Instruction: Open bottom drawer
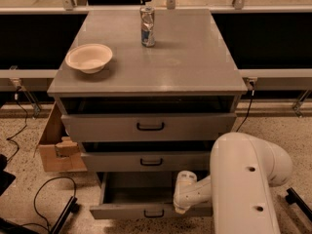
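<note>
The bottom drawer (131, 211) of the grey cabinet (146, 82) stands pulled out toward me, with its shallow grey tray (139, 189) showing. Its small black loop handle (153, 213) sits on the flat front. My gripper (181, 208) is at the drawer's front edge, just right of the handle, at the end of the white wrist (186, 186). The big white arm segment (241, 184) fills the lower right and hides the drawer's right end. The two drawers above, top (150, 126) and middle (151, 162), are slightly ajar.
A cream bowl (88, 57) and a drink can (147, 26) stand on the cabinet top. An open cardboard box (56, 145) sits on the floor at the left. Black cables (46, 194) and a black stand foot (63, 216) lie at the lower left.
</note>
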Available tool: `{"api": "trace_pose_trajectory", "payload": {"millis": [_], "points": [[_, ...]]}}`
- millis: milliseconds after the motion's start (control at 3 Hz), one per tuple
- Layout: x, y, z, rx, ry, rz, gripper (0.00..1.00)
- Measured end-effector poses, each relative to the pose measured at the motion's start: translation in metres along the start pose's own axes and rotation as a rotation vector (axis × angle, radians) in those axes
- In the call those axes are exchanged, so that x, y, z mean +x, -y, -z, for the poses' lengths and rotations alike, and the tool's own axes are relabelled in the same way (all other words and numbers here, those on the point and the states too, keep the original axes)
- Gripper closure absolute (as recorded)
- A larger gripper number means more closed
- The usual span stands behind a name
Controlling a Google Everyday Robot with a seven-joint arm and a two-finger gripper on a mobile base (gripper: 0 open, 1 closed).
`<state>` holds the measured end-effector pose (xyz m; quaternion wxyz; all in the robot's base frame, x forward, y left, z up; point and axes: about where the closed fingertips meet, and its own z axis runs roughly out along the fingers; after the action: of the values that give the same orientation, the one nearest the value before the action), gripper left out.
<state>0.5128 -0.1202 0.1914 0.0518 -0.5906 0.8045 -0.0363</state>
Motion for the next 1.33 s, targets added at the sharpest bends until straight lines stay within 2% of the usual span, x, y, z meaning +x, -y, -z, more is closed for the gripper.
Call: {"api": "trace_pose_trajectory", "payload": {"millis": [333, 667, 1333], "points": [[0.011, -0.031, 0.000, -0.030, -0.004, -0.051, 1.00], [0.018, -0.050, 0.001, -0.048, -0.008, -0.077, 1.00], [0.020, -0.057, 0.008, -0.041, -0.004, -0.089, 1.00]]}}
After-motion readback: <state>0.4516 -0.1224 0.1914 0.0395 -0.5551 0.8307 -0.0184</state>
